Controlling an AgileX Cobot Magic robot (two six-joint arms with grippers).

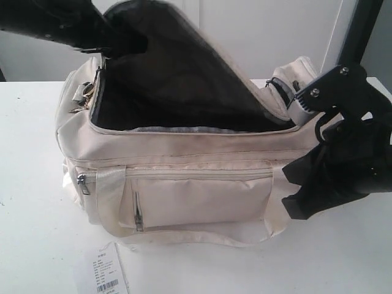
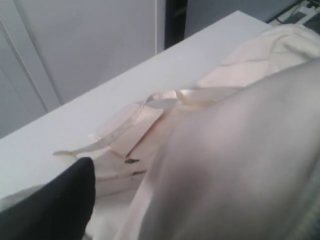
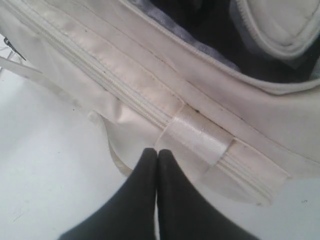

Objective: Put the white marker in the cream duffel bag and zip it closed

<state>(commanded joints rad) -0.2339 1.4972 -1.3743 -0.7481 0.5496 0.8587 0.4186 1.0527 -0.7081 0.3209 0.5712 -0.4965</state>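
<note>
The cream duffel bag [image 1: 196,196] lies on the white table [image 1: 37,184], its top zip undone and the curved flap [image 1: 184,67] lifted, showing a dark lining. My left gripper [image 1: 125,40] is shut on the flap's edge at the bag's far left. In the left wrist view, one black finger [image 2: 55,205] shows beside cream fabric [image 2: 240,150], which hides the other. My right gripper [image 1: 293,199] hangs at the bag's right end, shut and empty. Its fingertips [image 3: 157,152] point at the front zip seam [image 3: 125,95] next to a webbing strap [image 3: 200,135]. The white marker is out of view.
A white barcoded paper tag [image 1: 104,275] lies on the table in front of the bag. The bag's front pockets [image 1: 202,199] are zipped shut. Grey buckles [image 1: 82,92] sit at its left end. A white wall panel [image 2: 90,45] stands behind the table.
</note>
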